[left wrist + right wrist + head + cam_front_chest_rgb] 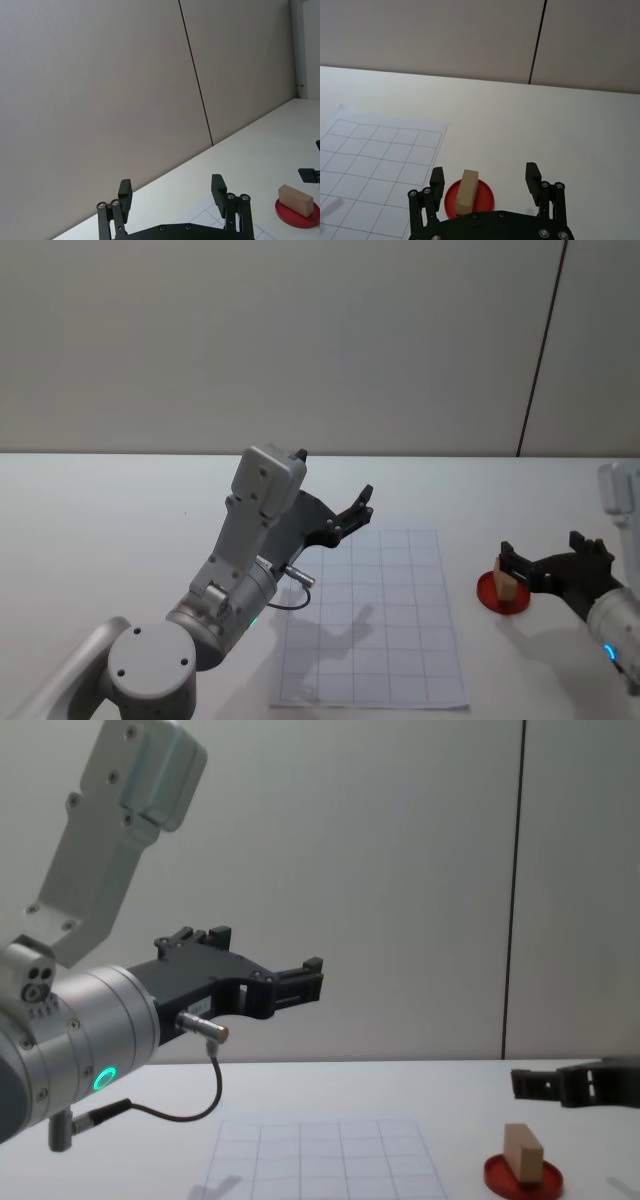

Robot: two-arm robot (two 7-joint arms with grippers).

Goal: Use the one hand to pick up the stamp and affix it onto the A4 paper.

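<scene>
Pick-up pending: right gripper (pixel 541 548), jaws spread, hovered over stamp (pixel 510 584), head view's lower right; must descend, pinch. Left gripper (pixel 352 512) idle mid-frame, spread.

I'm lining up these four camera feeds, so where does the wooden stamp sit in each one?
Head view: stamp at right, on the red ink pad, right of the A4 paper.
Left wrist view: lower right corner, on the pad.
Right wrist view: bottom centre, between the fingers of the open right pincer.
Chest view: lower right, on the pad.
Shared landmark: the red ink pad; the open left pincer hangs raised at left.
</scene>
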